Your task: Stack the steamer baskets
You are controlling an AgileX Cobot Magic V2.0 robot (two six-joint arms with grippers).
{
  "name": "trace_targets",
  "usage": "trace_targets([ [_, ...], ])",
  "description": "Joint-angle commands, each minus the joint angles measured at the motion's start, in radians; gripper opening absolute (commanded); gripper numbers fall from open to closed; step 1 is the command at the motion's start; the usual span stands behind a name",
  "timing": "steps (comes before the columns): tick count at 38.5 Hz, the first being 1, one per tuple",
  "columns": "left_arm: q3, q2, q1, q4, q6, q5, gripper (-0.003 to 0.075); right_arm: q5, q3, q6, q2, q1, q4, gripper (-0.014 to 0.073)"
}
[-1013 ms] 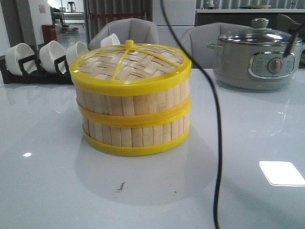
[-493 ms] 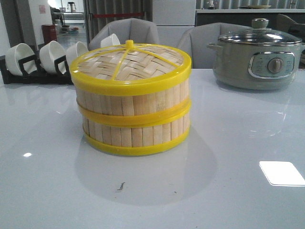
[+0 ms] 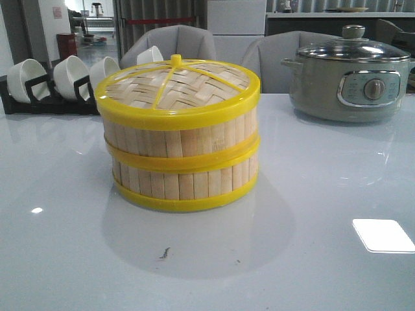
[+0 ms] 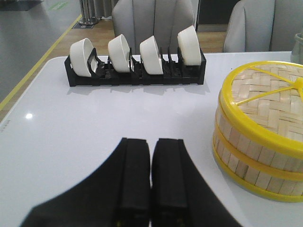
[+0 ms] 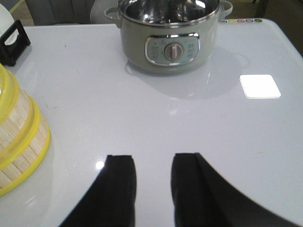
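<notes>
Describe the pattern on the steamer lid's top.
The lid is pale bamboo woven in a herringbone weave, with yellow spokes and rim; clearest in the front view.

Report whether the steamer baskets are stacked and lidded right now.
Stacked and lidded: two steamer baskets sit one on the other, yellow rims meeting, with the woven lid on top. Neither gripper touches them.

- Left gripper [image 4: 151, 177]: black fingers pressed together side by side, no gap between the pads, nothing held.
- Right gripper [image 5: 151, 184]: black fingers parted, a clear gap between them, nothing held, poised above the surface.
</notes>
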Motion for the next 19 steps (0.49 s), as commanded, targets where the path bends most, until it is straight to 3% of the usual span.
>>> trace_targets([
  [1, -0.027, 0.004, 0.000, -0.005, -0.006, -0.088, 0.0094, -0.146, 0.058, -0.005, -0.042, -0.005, -0.015, 0.0252],
  [7, -0.027, 0.004, 0.000, -0.005, -0.006, -0.088, 0.0094, -0.265, 0.183, -0.005, -0.097, -0.005, -0.015, 0.0228],
  [9, -0.027, 0.004, 0.000, -0.005, -0.006, -0.088, 0.0094, -0.291, 0.213, -0.005, -0.108, -0.005, -0.015, 0.0159],
  [11, -0.027, 0.004, 0.000, -0.005, -0.006, -0.088, 0.0094, -0.296, 0.231, -0.005, -0.111, -0.005, -0.015, 0.0036],
  [13, -0.027, 0.004, 0.000, -0.005, -0.006, -0.088, 0.0094, -0.303, 0.242, -0.005, -0.111, -0.005, -0.015, 0.0068],
  [19, -0.027, 0.004, 0.000, -0.005, -0.006, -0.088, 0.0094, -0.307, 0.250, -0.005, -0.111, -0.005, -0.015, 0.0052],
])
